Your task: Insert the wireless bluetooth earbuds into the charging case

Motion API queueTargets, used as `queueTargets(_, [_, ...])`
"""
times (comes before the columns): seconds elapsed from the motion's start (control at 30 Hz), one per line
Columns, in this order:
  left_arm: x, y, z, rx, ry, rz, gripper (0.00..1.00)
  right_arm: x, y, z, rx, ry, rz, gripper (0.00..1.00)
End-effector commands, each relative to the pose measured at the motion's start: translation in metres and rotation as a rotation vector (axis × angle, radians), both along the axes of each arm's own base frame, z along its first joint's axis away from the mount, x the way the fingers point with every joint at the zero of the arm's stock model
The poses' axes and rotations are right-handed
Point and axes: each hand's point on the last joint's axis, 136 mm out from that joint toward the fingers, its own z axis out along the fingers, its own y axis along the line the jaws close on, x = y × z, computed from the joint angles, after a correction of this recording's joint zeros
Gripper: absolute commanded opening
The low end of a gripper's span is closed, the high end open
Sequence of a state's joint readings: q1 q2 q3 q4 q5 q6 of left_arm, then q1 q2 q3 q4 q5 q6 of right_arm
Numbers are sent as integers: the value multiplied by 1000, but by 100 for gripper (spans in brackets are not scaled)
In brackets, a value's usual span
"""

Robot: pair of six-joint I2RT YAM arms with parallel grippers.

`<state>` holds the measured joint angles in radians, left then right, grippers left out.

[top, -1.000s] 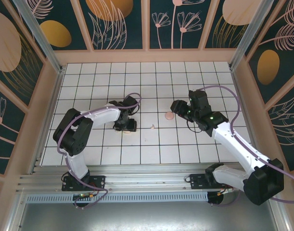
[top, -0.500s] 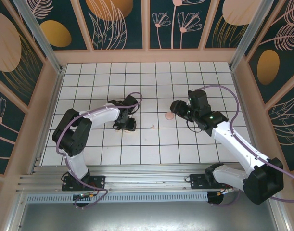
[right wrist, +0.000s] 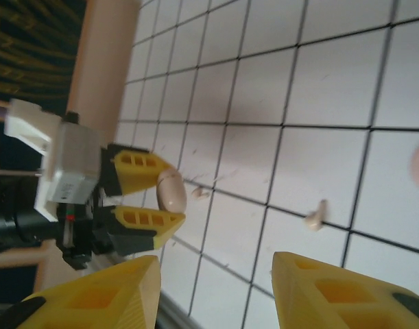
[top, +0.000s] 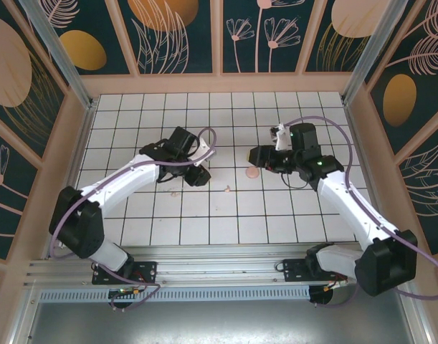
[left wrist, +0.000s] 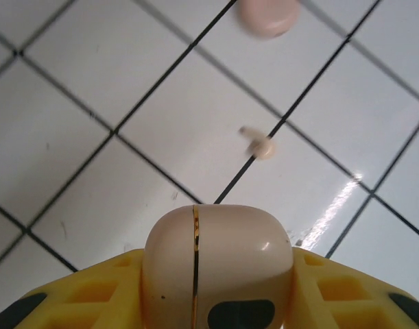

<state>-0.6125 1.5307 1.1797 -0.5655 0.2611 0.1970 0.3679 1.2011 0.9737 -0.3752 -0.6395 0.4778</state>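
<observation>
Charging case [left wrist: 216,267] sat pinched in our left gripper [top: 197,176]; 1 earbud [left wrist: 260,145] lay between it and our empty, parted right gripper [top: 256,155].

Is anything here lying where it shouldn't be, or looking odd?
Yes. Two tiny earbuds lie loose on the white tiles instead of in their case, and a round pink disc sits by itself beyond them. The charging case is pinched in the left hand, apart from both.

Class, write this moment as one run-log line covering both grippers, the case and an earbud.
left gripper: shut on case | right gripper: open, empty | earbud: loose on table | insertion: not yet done
</observation>
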Motion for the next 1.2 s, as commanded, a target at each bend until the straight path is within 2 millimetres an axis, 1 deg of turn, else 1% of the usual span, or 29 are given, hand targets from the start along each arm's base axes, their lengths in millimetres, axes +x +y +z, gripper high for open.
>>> queueTargets(0.0, [-11, -19, 35, -80, -189, -251, 32, -22, 19, 11, 98, 31, 190, 46])
queueTargets(0.13, [-20, -24, 55, -105, -313, -363, 32, -31, 27, 11, 141, 70, 261, 46])
queueTargets(0.23, [-29, -27, 62, -103, -381, -431, 32, -36, 36, 11, 161, 84, 309, 46])
queueTargets(0.33, [-34, -30, 65, -85, -426, -479, 32, -40, 48, 15, 183, 75, 357, 46])
queueTargets(0.47, [-36, -32, 68, -63, -457, -503, 33, -47, 67, 19, 214, 79, 429, 48])
queueTargets(0.57, [-35, -33, 68, -48, -472, -510, 32, -53, 80, 18, 215, 85, 482, 48])
queueTargets(0.67, [-35, -35, 72, -51, -480, -516, 33, -56, 90, 17, 215, 91, 512, 48])
queueTargets(0.8, [-37, -36, 80, -65, -505, -522, 33, -51, 92, 10, 199, 104, 500, 48])
queueTargets(1.0, [-38, -37, 94, -82, -549, -522, 33, -46, 98, 12, 226, 113, 502, 46])
queueTargets(1.17, [-40, -37, 99, -88, -567, -526, 32, -44, 101, 15, 244, 111, 516, 43])
